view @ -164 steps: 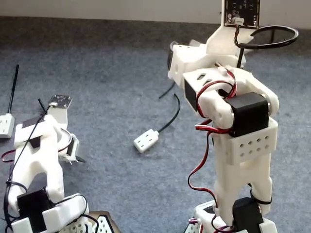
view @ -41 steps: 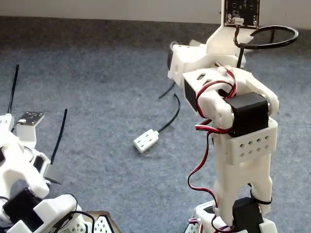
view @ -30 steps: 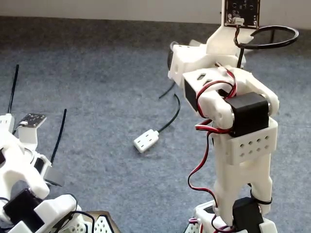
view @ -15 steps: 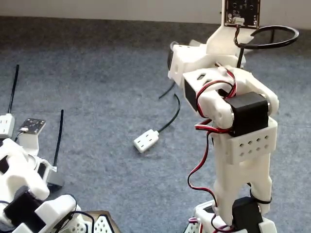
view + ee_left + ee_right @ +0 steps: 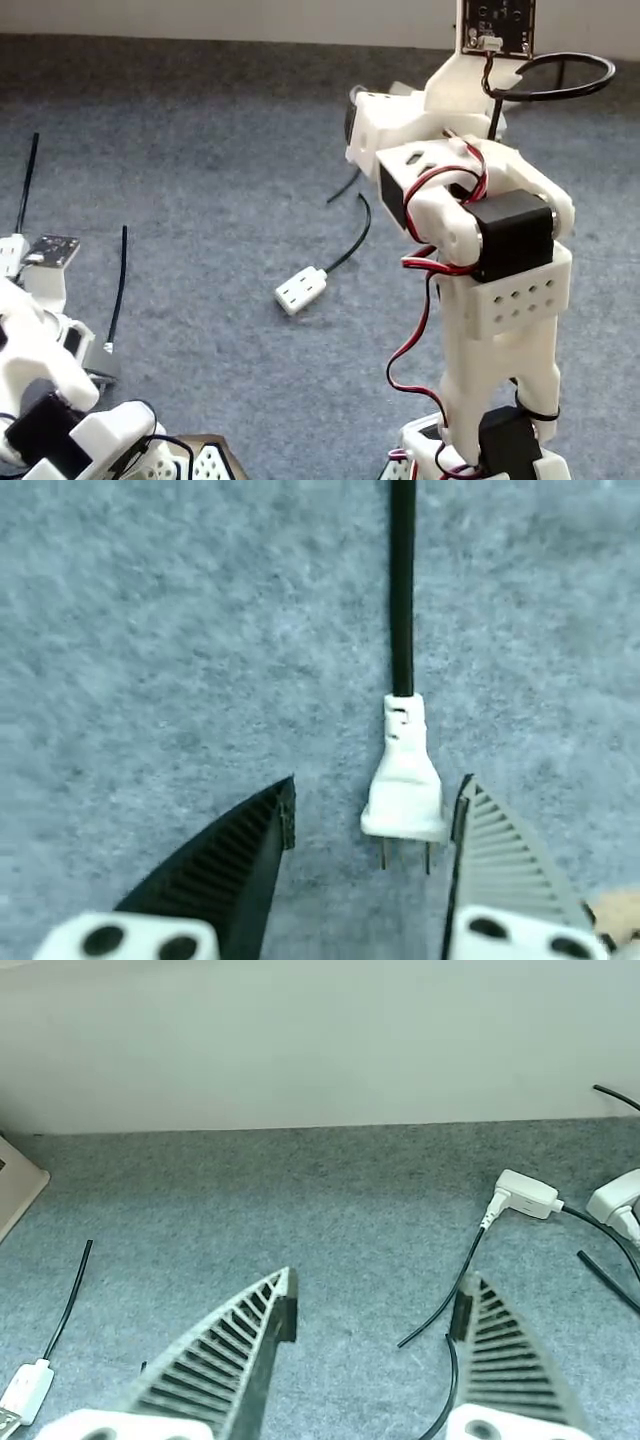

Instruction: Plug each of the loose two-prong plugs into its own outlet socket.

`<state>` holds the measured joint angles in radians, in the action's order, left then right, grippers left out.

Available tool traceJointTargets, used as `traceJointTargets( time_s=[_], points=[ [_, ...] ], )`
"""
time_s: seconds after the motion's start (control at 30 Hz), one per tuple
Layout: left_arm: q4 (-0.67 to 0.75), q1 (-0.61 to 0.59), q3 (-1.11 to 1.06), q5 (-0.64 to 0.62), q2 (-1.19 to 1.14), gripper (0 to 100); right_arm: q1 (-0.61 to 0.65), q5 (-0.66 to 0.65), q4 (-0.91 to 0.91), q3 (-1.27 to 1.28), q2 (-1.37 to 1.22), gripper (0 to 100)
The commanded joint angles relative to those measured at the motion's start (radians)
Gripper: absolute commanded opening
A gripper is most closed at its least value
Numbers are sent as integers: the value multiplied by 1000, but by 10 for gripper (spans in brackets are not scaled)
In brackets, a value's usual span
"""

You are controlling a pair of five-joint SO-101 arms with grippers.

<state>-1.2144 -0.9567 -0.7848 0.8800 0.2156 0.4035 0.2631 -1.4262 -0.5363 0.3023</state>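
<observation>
Far L in the high view, a white socket block (image 5: 10,255) lies at the edge of the grey carpet (image 5: 220,180), w/ nothing plugged into it as far as I can tell. Just R of it the left gripper (image 5: 378,782) sits low over the carpet, jaws spread apart. A white two-prong plug (image 5: 405,795) lies flat btwn them, nearer the grey finger (image 5: 500,870) than the black finger (image 5: 240,870). It's not pinched; can't tell whether the grey finger touches it. Its prongs are bare and point back toward the wrist, and its black cord (image 5: 402,580) runs straight away from the gripper. Mid-carpet lies the middle socket (image 5: 300,289), nothing in its slots, its own dark lead trailing off toward the R arm. On the R, the right gripper (image 5: 379,1280) looks out across the carpet, jaws apart, nothing held. Beyond it lie white socket blocks with plugs already seated in them. Progress, as I judge it: partly done, since plugs are already seated in the sockets beyond the right gripper. The L arm looks lined up for the next pick, w/ the grasp not yet made. Still to do: close on the plug, lift it, turn the prongs to a socket, push home, then the same for any other loose plug
</observation>
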Motion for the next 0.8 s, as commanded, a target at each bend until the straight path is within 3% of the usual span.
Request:
traceJointTargets(
  time_s=[0.0,0.1,0.23,0.47,0.77],
  points=[
    [-212,47,120,-3,22,266,10,-12,19,-27,28,250],
    [-301,84,147,-3,22,266,10,-12,19,-27,28,250],
    [-310,111,113,-6,21,266,10,-12,19,-27,31,250],
    [-176,107,41,-8,15,266,10,-12,19,-27,31,250],
    [-104,105,-53,-3,15,266,10,-12,19,-27,30,250]
  ],
)
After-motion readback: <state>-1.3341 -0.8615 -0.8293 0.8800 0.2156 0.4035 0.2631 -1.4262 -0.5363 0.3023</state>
